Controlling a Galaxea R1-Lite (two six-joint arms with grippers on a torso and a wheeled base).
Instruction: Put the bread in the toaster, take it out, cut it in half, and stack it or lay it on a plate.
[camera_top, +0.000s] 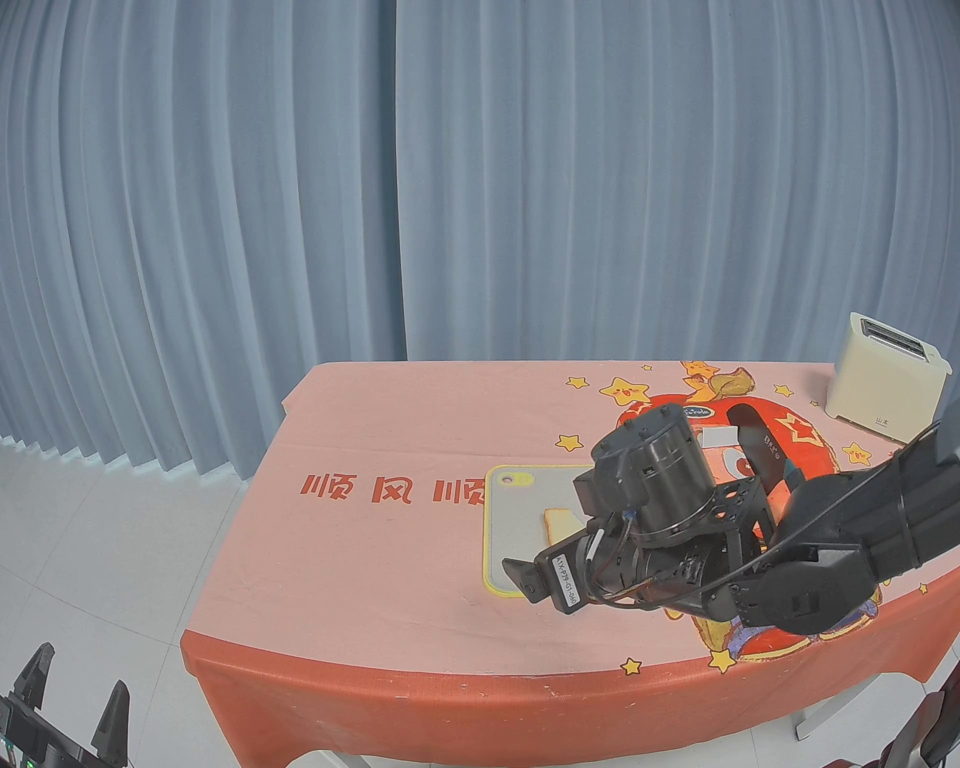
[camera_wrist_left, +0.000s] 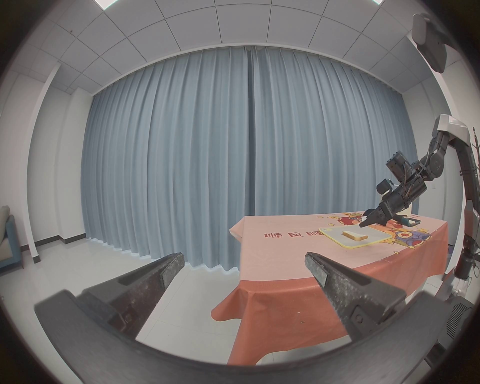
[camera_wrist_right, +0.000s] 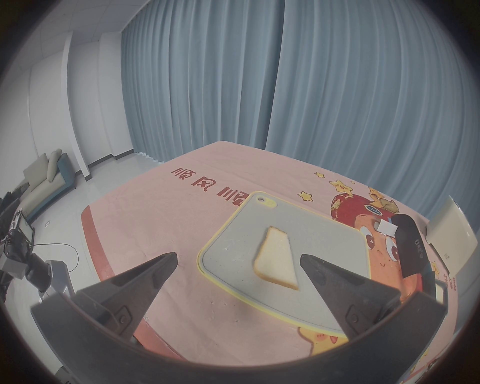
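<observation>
While the right gripper (camera_wrist_right: 237, 260) hangs over the cutting board (camera_wrist_right: 320, 240), its fingers (camera_wrist_right: 345, 295) stand wide apart, one to each side of the bread (camera_wrist_right: 275, 257) as its wrist view shows them. From the left wrist view the fingertips sit above the board, clear of the slice and not touching it. The bread is a single pale slice with a tan crust, lying flat near the middle of the board. In the head view the right arm covers part of it.

The board is grey with a yellow rim. It lies flat on the pink surface (camera_top: 380, 560), just beside the red printed characters and toward the robot's right of centre. The toaster (camera_top: 885, 378), cream coloured, stands upright at the far right corner of the surface with its slot facing up, well apart from the board. A dark object (camera_wrist_right: 415, 250) with a white tag lies on the cartoon print between board and toaster. What it is cannot be told.

The left gripper (camera_wrist_left: 244, 260) is low at the robot's left, off the surface and well apart from it. Its fingers (camera_wrist_left: 350, 295) are spread open and grip nothing. A blue-grey curtain (camera_top: 400, 180) hangs behind the surface.
</observation>
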